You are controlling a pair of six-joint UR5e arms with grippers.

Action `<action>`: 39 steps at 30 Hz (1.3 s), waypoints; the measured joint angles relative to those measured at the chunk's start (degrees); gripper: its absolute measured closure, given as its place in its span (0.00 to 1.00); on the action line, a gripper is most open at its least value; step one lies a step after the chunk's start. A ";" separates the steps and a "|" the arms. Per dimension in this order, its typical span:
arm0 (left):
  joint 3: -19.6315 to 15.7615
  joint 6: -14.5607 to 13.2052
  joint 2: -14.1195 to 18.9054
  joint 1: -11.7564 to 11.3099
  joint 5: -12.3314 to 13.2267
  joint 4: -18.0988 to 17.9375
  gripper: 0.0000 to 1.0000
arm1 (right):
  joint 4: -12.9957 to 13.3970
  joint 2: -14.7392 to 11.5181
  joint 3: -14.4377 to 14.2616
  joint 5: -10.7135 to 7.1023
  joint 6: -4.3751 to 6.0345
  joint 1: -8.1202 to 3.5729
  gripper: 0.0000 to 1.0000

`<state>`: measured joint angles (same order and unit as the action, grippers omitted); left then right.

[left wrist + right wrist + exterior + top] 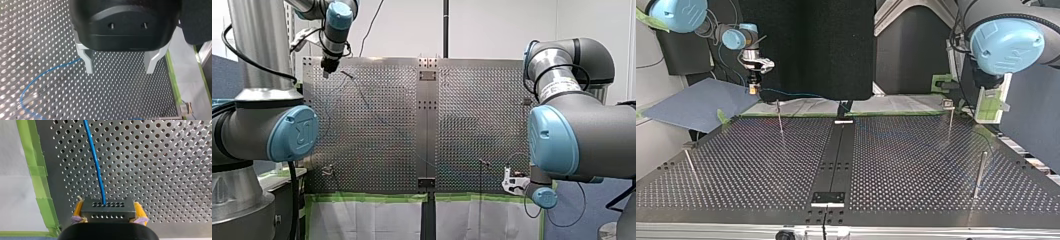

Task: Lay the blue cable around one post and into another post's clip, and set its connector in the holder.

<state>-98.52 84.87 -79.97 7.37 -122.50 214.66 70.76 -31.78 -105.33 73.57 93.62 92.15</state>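
Note:
In the right wrist view my right gripper (107, 216) is shut with its yellow pads (78, 209) on a small metal connector (107, 209). The blue cable (96, 167) runs straight ahead from it over the perforated table. In the top view my right gripper (753, 86) hangs above the table's far left corner, and the cable (796, 94) trails from it toward the middle. My left gripper (120, 67) is open over the bare board, with a loop of cable (37, 77) lying beside one finger. In the front view my left gripper (327, 67) is over the table's far left corner.
Thin metal posts (779, 116) (950, 120) (979, 172) (691, 167) stand on the perforated table (916, 165). A dark centre strip carries brackets (827, 198) (844, 121). Green tape (37, 172) marks the table's edge. A post with a clip (185, 109) lies ahead of my left gripper.

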 joint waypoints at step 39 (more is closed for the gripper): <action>-19.57 18.23 -17.18 13.67 19.36 -19.58 0.00 | -1.11 0.00 0.00 0.04 -0.52 1.06 1.00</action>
<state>-118.09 103.10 -97.15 21.04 -103.13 195.09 69.65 -31.78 -105.32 73.61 93.09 93.20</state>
